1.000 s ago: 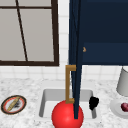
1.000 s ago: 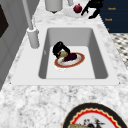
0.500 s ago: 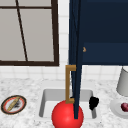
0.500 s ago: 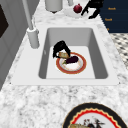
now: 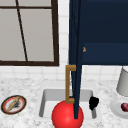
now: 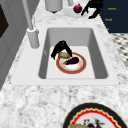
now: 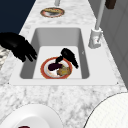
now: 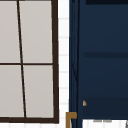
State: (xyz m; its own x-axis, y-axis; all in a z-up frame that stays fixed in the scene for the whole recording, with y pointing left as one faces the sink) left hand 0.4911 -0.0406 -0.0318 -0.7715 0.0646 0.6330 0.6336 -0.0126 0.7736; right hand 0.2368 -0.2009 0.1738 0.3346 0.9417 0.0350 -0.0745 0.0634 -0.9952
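Note:
My left hand (image 6: 60, 48) is down in the sink (image 6: 97, 53), at its back side, arched over a red-rimmed plate (image 6: 82, 68). Its thumb and fingers stand spread on either side of a brown roll-like food (image 6: 63, 54), not closed on it. A dark purple eggplant (image 6: 72, 60) lies beside that food on the plate. From the right side the same hand (image 7: 68, 56) reaches over the plate (image 7: 44, 68) and the brown food (image 7: 62, 71). My right hand (image 7: 17, 46) hangs in the air by the sink's front right part, fingers relaxed and empty; it shows as right hand (image 5: 93, 102).
A faucet (image 6: 32, 32) stands at the sink's back. A patterned plate (image 5: 13, 104) lies on the left counter. On the right are a white plate with a dark red fruit (image 5: 124, 107) and a grey canister (image 5: 123, 82). An open navy cabinet door (image 5: 76, 62) and a red ball (image 5: 67, 115) block the front.
The left hand has shifted slightly over the plate in the sink, and the brown food now shows between its thumb and fingers. The right hand has not moved.

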